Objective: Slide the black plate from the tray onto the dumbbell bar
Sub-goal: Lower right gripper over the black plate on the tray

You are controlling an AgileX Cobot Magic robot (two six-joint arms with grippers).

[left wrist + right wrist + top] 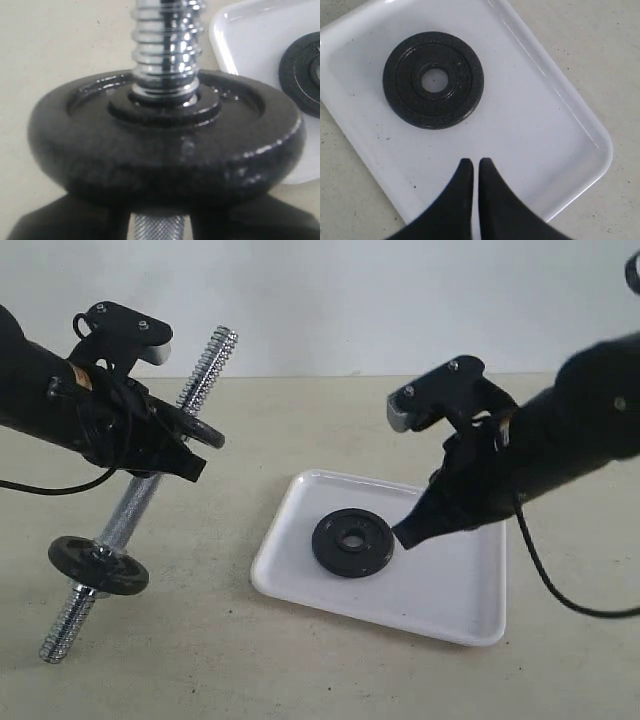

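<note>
Black plate [352, 542]: flat in tray [450, 590], ungrasped. Right gripper [405, 535]: jaws closed, empty, just right of plate; pickup step, likely needs opening first. Left gripper [172, 455]: jaws clamping tilted dumbbell bar [132, 508], left of tray.

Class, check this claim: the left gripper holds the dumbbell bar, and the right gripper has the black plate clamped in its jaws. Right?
No. The right wrist view shows the black plate lying free in the tray, with the right gripper beside it, jaws shut on nothing. The left gripper does hold the dumbbell bar.
</note>
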